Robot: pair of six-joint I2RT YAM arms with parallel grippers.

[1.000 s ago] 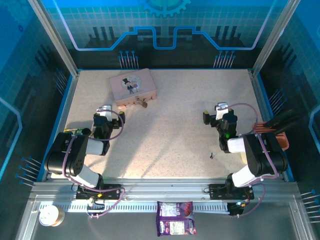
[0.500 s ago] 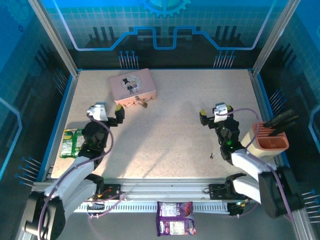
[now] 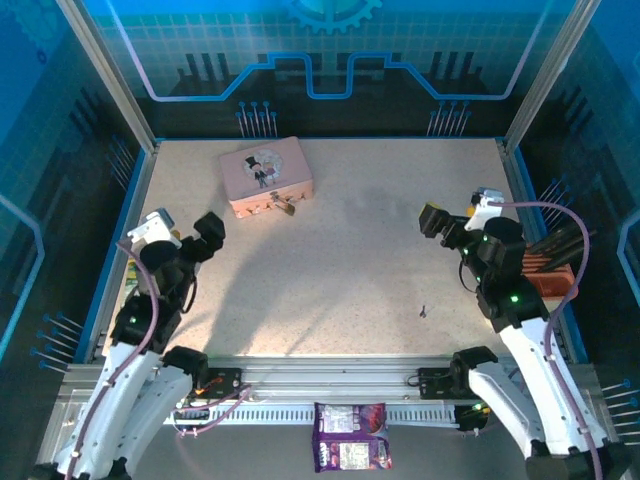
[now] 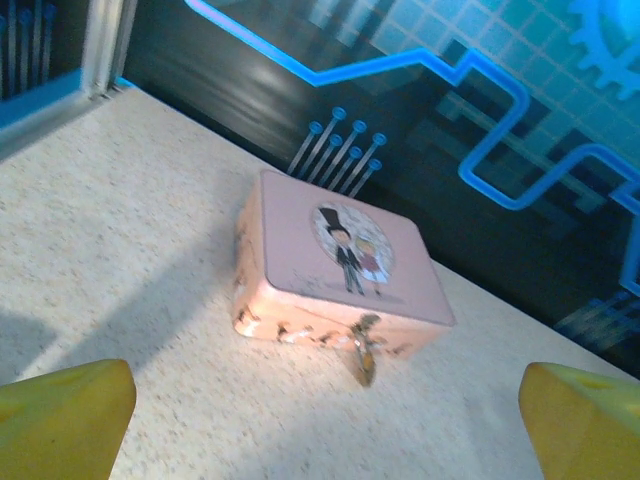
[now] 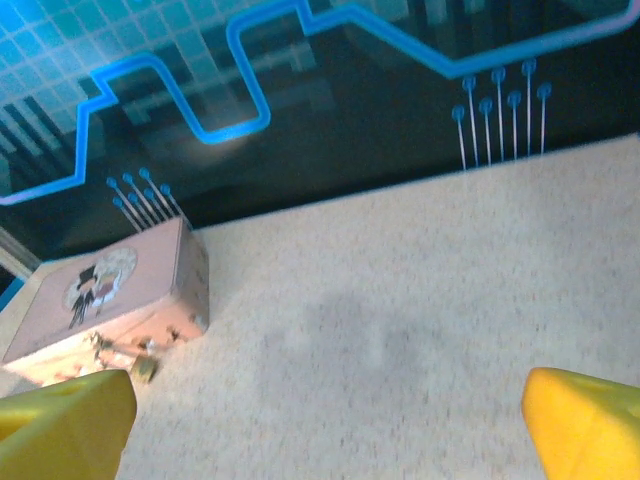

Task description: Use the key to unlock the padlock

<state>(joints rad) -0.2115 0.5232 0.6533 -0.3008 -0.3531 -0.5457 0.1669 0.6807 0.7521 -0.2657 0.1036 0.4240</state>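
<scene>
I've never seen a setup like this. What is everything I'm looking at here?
table: one, speckled beige, inside blue walls
tin: one, pink with a cartoon couple on the lid, far left of the table
padlock: one, brass-coloured, at the tin's front face
key: one, dark sliver, lying near the right arm
holder: one, orange, at the table's right edge, dark handles sticking out
snack packet: purple, one or two, on the metal rail at the near edge
arms: two, black and white, left arm and right arm
left fingers: yellow tips, wide apart, holding nothing
right fingers: yellow tips, wide apart, holding nothing
</scene>
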